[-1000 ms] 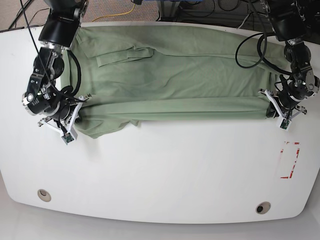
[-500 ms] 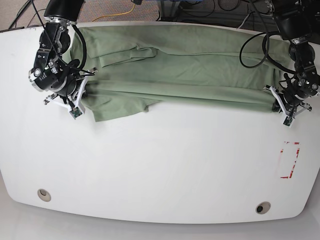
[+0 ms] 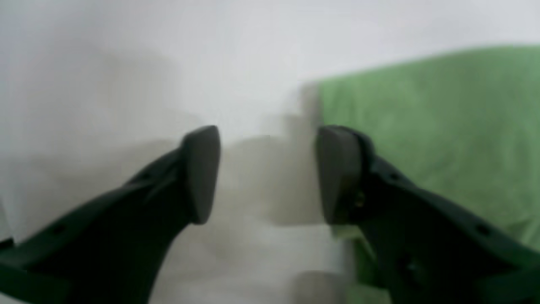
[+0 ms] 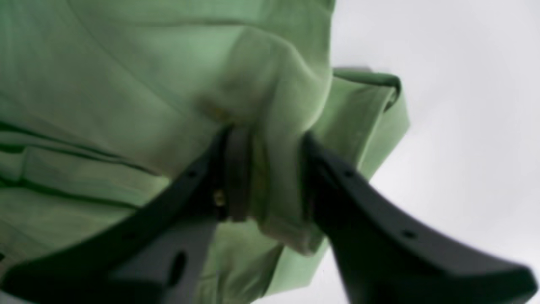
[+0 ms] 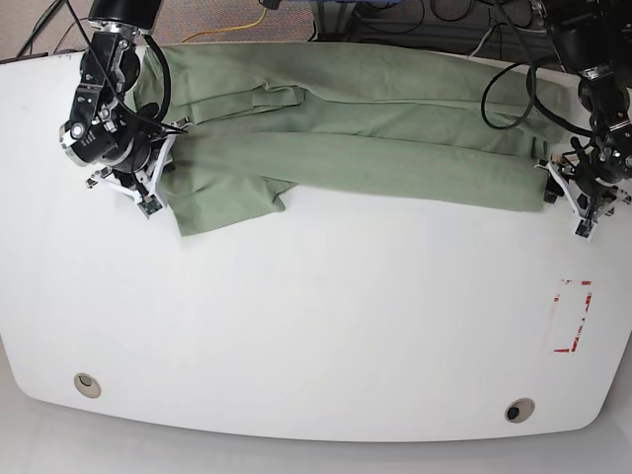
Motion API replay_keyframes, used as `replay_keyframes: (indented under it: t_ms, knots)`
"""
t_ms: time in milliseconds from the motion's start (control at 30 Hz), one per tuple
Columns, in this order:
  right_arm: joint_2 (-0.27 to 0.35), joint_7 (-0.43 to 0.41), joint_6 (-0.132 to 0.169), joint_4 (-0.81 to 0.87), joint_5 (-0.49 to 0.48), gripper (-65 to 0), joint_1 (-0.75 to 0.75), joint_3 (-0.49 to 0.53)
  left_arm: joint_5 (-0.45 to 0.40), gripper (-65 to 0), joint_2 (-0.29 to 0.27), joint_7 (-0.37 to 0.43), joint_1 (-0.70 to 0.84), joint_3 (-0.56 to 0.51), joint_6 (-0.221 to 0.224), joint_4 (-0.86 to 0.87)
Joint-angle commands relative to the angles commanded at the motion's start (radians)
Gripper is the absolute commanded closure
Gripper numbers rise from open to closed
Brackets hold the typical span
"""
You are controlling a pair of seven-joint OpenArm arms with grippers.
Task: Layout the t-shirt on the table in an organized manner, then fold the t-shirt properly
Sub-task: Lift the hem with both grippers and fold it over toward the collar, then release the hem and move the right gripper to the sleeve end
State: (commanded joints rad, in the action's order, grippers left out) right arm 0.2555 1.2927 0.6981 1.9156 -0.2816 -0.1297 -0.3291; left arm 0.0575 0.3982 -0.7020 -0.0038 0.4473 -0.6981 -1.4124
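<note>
The pale green t-shirt point(image 5: 346, 138) lies folded lengthwise in a long band across the far half of the white table point(image 5: 326, 326). At the base view's left, my right gripper point(image 5: 158, 170) is partly open around a bunched fold of the t-shirt point(image 4: 126, 84); in the right wrist view the cloth lies loose between the parted fingers of that gripper point(image 4: 268, 169). At the base view's right, my left gripper point(image 5: 571, 193) sits by the shirt's end. The left wrist view shows this gripper point(image 3: 268, 173) open over bare table, the t-shirt point(image 3: 443, 126) lying beside its right finger.
A red tape rectangle point(image 5: 573, 316) marks the table near the right edge. Two round grommet holes point(image 5: 87, 384) point(image 5: 518, 410) sit near the front edge. Cables and the arms' bases crowd the far edge.
The right gripper has carried the shirt's near fold toward the far edge, narrowing the band. The left gripper, earlier at the cloth's right end, now stands open beside it.
</note>
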Motion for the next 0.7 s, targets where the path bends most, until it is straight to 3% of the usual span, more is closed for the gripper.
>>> replay_keyframes:
  t_ms: [167,267,500,700]
  knots:
    - [0.009,0.000,0.000,0.003,0.000,-48.0,-0.006,0.000,-0.034,-37.5,0.012,0.000,0.008,0.000,0.000,0.000]
    - [0.018,0.000,0.000,0.035,0.000,-53.4,-0.006,-0.023,-0.038,-37.5,0.040,0.000,0.006,0.000,0.000,0.000]
    - [0.028,0.034,0.000,0.080,-0.006,-54.4,0.041,-0.103,-0.038,-37.5,0.063,0.002,0.006,0.054,0.000,-0.110]
    - [0.011,0.034,0.000,0.071,-0.008,-54.5,0.132,-0.100,-0.037,-37.6,0.058,0.002,0.002,0.081,0.000,-0.198]
